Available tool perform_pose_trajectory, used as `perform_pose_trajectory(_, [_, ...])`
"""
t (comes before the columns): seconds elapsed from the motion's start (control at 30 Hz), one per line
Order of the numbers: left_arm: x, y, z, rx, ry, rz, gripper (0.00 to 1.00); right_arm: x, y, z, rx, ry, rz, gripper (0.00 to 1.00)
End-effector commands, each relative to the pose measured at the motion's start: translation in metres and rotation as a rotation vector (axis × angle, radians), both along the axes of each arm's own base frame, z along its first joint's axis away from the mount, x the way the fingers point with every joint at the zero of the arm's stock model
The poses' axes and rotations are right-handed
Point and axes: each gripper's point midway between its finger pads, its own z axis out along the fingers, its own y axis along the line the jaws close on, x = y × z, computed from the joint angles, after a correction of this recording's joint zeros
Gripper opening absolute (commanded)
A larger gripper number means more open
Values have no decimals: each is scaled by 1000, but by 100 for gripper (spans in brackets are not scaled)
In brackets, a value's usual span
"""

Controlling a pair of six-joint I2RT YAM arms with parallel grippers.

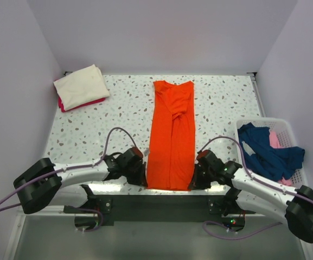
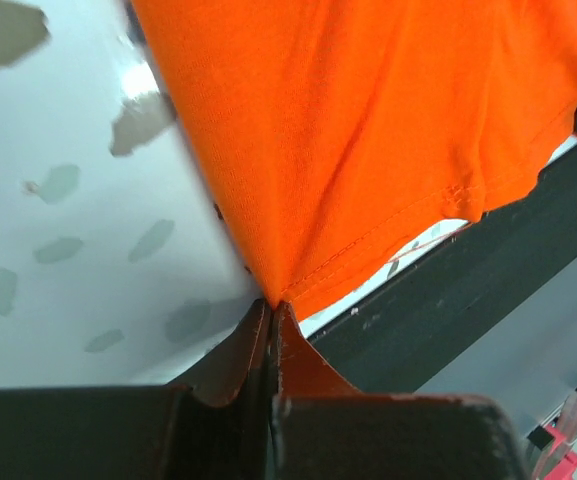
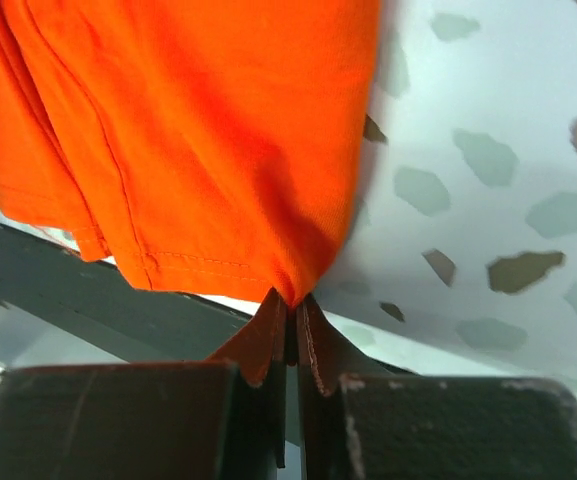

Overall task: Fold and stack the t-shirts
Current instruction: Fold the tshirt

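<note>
An orange t-shirt (image 1: 171,135) lies lengthwise on the table, its sides folded in to a narrow strip, neck at the far end and hem at the near edge. My left gripper (image 1: 144,177) is shut on the hem's near left corner; the left wrist view shows the orange cloth (image 2: 368,130) pinched at the fingertips (image 2: 273,305). My right gripper (image 1: 193,183) is shut on the near right corner; in the right wrist view the cloth (image 3: 198,130) runs into the closed tips (image 3: 293,300). A folded cream shirt on a red one (image 1: 81,86) lies at the far left.
A white basket (image 1: 278,129) at the right edge holds blue and pink garments (image 1: 270,151). The speckled table (image 1: 91,130) ends at a dark front rail just under both grippers. Walls close in the left, far and right sides.
</note>
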Motion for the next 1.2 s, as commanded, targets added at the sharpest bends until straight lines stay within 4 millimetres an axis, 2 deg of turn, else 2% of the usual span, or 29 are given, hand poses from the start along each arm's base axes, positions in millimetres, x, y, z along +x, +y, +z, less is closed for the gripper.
perform_pose_trajectory(0.0, [-13, 2, 4, 3, 16, 10, 0, -18, -24, -5, -91, 30, 53, 0])
perform_pose_trajectory(0.07, [-16, 2, 10, -5, 20, 12, 0, -20, -25, 3, -73, 19, 75, 0])
perform_pose_trajectory(0.1, [-12, -2, 20, -30, -2, 15, 0, -21, -27, 10, -81, 18, 79, 0])
perform_pose_trajectory(0.17, [-5, -2, 28, -22, -36, 23, 0, -13, -34, 21, -117, -38, 75, 0])
perform_pose_trajectory(0.2, [2, -8, 37, -36, -58, 20, 0, -2, -30, 36, -110, -87, 69, 0])
perform_pose_trajectory(0.27, [16, -14, 46, -31, -91, 15, 0, 13, -35, 44, -172, -146, 71, 0])
perform_pose_trajectory(0.3, [22, -17, 48, -32, -104, 11, 0, 24, -29, 58, -164, -187, 74, 0])
perform_pose_trajectory(0.37, [34, -20, 52, -31, -132, 8, 0, 39, -25, 63, -202, -218, 103, 0])
perform_pose_trajectory(0.4, [43, -27, 58, -40, -147, 7, 0, 56, -17, 76, -201, -279, 92, 0])
perform_pose_trajectory(0.43, [51, -30, 62, -46, -163, 9, 0, 65, -15, 80, -216, -303, 96, 0])
perform_pose_trajectory(0.47, [62, -36, 67, -44, -192, 3, 0, 71, -13, 74, -256, -293, 120, 0])
perform_pose_trajectory(0.5, [69, -38, 70, -42, -207, 4, 0, 84, -10, 81, -271, -332, 111, 0])
perform_pose_trajectory(0.6, [99, -47, 77, -33, -256, 24, 0, 109, 1, 83, -306, -379, 104, 0])
perform_pose_trajectory(0.7, [125, -50, 77, -13, -278, 56, 0, 132, 9, 85, -342, -424, 91, 0])
perform_pose_trajectory(0.73, [135, -49, 77, -15, -281, 76, 0, 142, 6, 86, -376, -448, 71, 0])
perform_pose_trajectory(0.77, [138, -51, 73, -10, -270, 79, 0, 147, 7, 86, -392, -459, 66, 0])
perform_pose_trajectory(0.9, [161, -56, 78, -15, -299, 119, 0, 171, 11, 90, -437, -510, 29, 0])
perform_pose_trajectory(1.17, [208, -52, 73, 43, -332, 207, 0, 218, 9, 89, -488, -533, -43, 0])
